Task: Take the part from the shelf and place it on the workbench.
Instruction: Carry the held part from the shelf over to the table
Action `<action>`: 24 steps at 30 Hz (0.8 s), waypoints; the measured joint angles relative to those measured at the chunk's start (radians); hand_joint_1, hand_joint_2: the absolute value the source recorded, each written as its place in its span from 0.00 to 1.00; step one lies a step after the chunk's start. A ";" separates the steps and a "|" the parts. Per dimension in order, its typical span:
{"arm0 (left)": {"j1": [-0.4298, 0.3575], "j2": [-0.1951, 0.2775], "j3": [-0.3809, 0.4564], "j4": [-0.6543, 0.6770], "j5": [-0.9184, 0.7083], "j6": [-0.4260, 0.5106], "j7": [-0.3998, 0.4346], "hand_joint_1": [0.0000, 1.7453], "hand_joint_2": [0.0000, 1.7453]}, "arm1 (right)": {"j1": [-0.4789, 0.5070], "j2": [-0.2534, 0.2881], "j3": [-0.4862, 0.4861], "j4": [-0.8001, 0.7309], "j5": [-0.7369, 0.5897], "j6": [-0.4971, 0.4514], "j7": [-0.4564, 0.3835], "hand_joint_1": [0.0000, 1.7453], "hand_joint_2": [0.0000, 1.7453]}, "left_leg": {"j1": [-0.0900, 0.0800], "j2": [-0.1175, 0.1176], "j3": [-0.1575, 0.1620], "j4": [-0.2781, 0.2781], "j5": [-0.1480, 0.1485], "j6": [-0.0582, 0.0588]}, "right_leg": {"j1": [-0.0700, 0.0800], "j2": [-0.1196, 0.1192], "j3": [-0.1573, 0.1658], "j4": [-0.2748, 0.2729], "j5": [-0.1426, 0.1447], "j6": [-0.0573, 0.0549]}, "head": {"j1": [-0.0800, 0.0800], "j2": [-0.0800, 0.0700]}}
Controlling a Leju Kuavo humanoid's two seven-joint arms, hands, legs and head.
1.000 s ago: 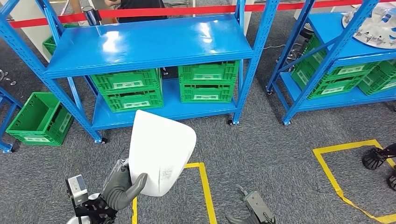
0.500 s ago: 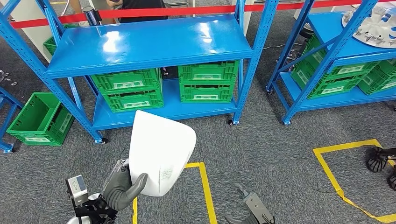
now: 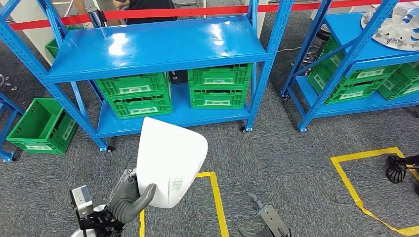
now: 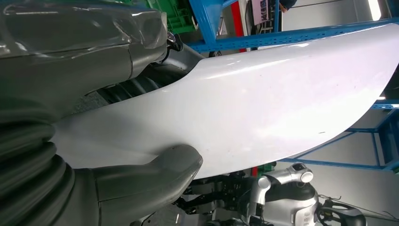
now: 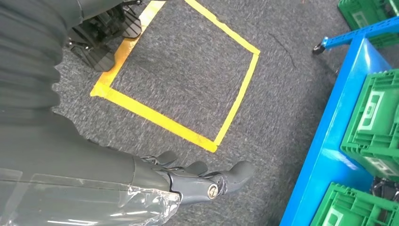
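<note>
Grey carpet [image 3: 276,158] spreads under us, marked with yellow tape squares [image 3: 217,202]. At far left we see a green crate [image 3: 42,126] standing on the floor beside a blue shelf [image 3: 158,47], whose shiny top level is bare and whose lower level carries green bins [image 3: 136,96]. Our left hand [image 3: 129,198] grips the white part [image 3: 169,160] at its lower edge, thumb pressed across the near face, fingers behind it; in the left wrist view the thumb [image 4: 155,174] lies flat on the smooth curved panel [image 4: 263,103]. We hold the part upright over the carpet, in front of the shelf and well apart from it. Further right, our right hand [image 3: 264,226] hangs low and holds nothing, its fingers [image 5: 207,176] loosely extended and slightly apart above the floor. At right stands a second blue shelf [image 3: 346,54] with more green bins.
</note>
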 joint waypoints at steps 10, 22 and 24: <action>0.001 0.000 0.000 0.000 0.000 0.000 -0.002 1.00 1.00 | 0.000 0.000 0.007 0.001 -0.005 0.004 -0.005 0.00 1.00 | 0.000 0.000 0.000 0.000 0.000 0.000 | 0.000 0.000 0.000 0.000 0.000 0.000 | 0.000 0.000; 0.002 0.006 0.000 0.002 -0.002 0.000 -0.007 1.00 1.00 | 0.000 0.004 0.012 0.009 -0.029 0.041 -0.019 0.00 1.00 | -0.007 -0.001 -0.003 0.006 -0.003 0.007 | -0.008 0.000 0.000 -0.002 0.003 0.007 | 0.000 0.000; 0.002 0.007 0.000 0.002 -0.002 0.001 -0.008 1.00 1.00 | -0.001 0.005 0.013 0.011 -0.029 0.042 -0.021 0.00 1.00 | -0.008 0.000 -0.002 0.004 -0.001 0.015 | -0.010 0.002 0.000 -0.004 0.005 0.014 | 0.000 0.000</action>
